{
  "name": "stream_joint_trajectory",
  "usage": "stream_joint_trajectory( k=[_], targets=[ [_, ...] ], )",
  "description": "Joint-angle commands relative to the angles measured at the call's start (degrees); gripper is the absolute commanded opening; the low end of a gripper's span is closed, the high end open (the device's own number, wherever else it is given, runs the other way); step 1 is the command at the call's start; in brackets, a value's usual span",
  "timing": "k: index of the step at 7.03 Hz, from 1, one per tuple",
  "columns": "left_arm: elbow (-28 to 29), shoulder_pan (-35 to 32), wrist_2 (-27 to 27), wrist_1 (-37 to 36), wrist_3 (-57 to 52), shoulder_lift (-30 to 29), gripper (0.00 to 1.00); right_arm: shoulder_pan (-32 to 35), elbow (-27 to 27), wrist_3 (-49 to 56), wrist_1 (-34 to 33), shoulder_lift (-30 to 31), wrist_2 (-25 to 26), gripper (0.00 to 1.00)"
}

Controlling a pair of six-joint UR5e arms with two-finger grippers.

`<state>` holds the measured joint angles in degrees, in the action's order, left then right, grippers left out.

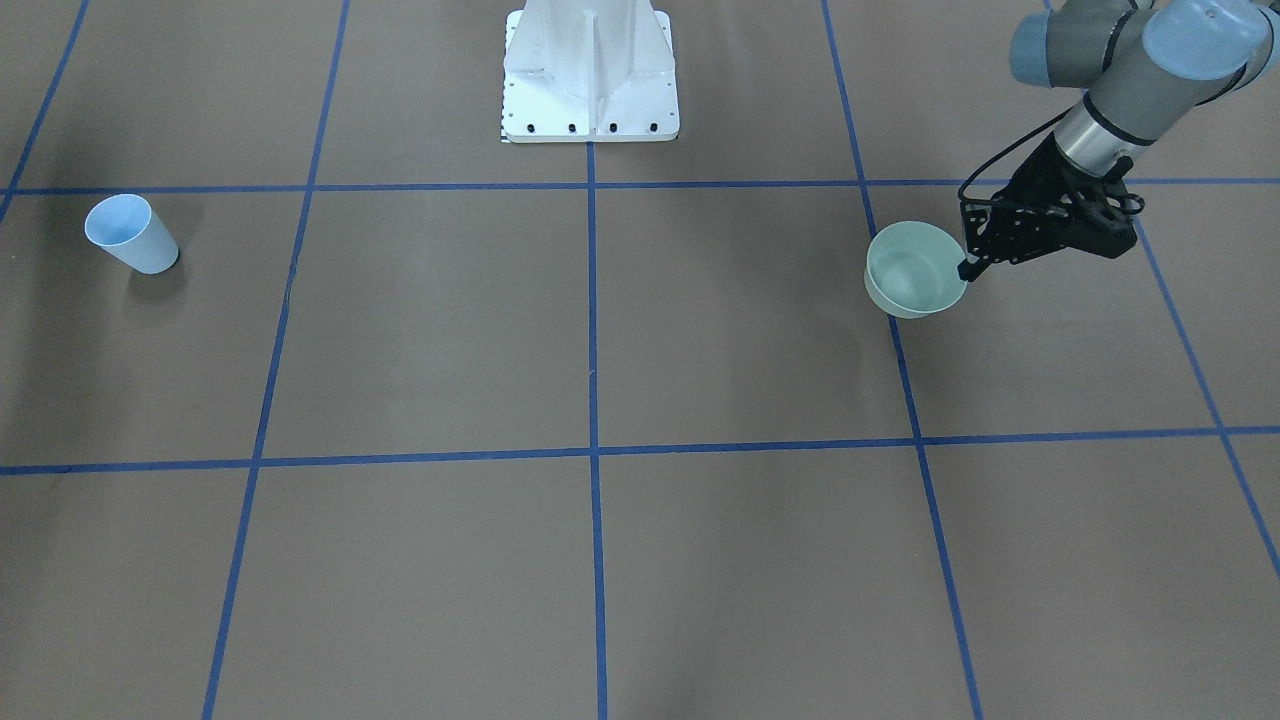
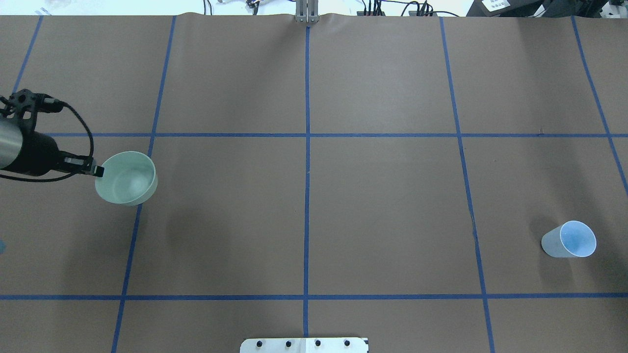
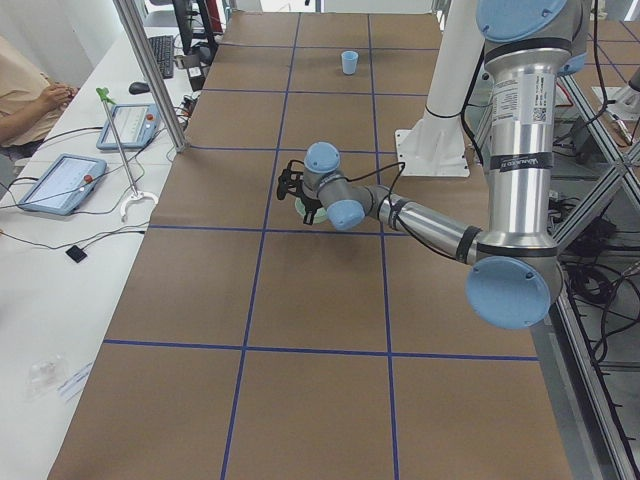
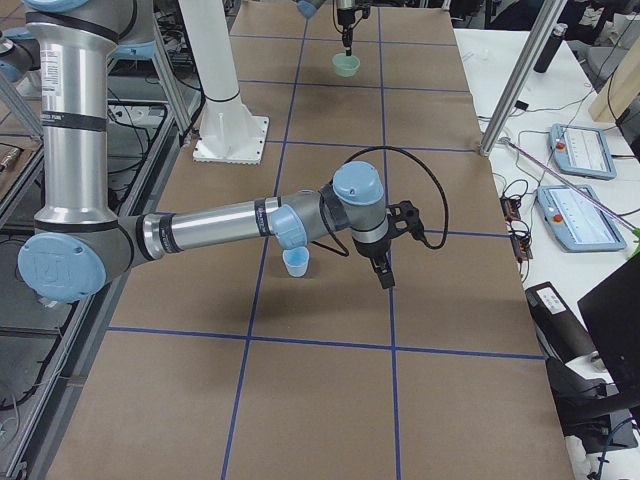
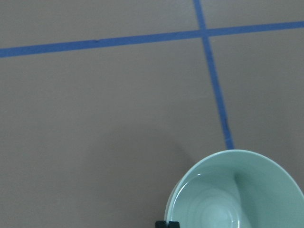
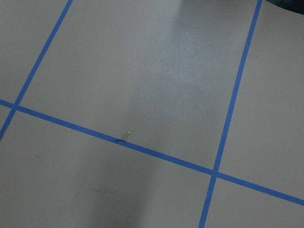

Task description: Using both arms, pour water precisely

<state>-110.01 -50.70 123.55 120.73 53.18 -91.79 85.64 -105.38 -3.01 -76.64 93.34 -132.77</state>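
Nearest the robot, the white pedestal base (image 2: pixel 304 344) sits at the edge of the brown table (image 2: pixel 382 211). Farther out, on the robot's right, a pale blue cup (image 2: pixel 569 240) stands upright, apart from both grippers. The right arm (image 4: pixel 210 230) shows only in the right-side view, reaching out above the table with the right gripper (image 4: pixel 384 272) pointing down. This pincer is released. Farther still, on the robot's left, the left gripper (image 2: pixel 98 171) is clenched on the rim of a pale green bowl (image 2: pixel 150 182) that covers a blue tape line (image 2: pixel 307 196). The bowl is empty, the edge of its bottom showing as a faint ring. Beyond, cables (image 2: pixel 392 10) run along the table's far edge.
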Motion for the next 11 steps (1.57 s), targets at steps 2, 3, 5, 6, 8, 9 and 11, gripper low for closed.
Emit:
stream_joint_trajectory(
  k=[2, 3, 5, 6, 8, 9, 11],
  targets=[
    [5.21, 2.69, -1.11, -12.87, 7.62, -19.6, 0.0, -0.03, 0.09, -0.07, -0.09, -0.17, 0.05, 1.0],
    [9.59, 5.41, -4.33, -12.88, 10.43, -24.96, 0.0, 0.06, 0.09, -0.07, -0.09, -0.17, 0.05, 1.0],
    [18.39, 11.47, -10.23, -12.8, 16.59, -34.91, 0.0, -0.03, 0.09, -0.07, -0.17, -0.17, 0.14, 1.0],
    [19.9, 13.59, -11.91, -12.62, 17.31, -36.51, 0.0, 0.06, 0.09, -0.07, -0.17, -0.17, 0.06, 1.0],
    [20.09, 16.84, -15.33, -12.45, 18.72, -36.97, 0.0, 0.06, 0.09, -0.07, -0.17, -0.09, -0.03, 1.0],
    [20.1, 18.34, -16.48, -12.45, 19.07, -37.06, 0.0, 0.06, 0.0, -0.07, -0.17, 0.0, -0.12, 1.0],
    [21.14, 19.67, -18.24, -12.36, 19.07, -37.41, 0.0, 0.06, 0.0, -0.07, -0.17, 0.09, -0.12, 1.0]
  ],
)
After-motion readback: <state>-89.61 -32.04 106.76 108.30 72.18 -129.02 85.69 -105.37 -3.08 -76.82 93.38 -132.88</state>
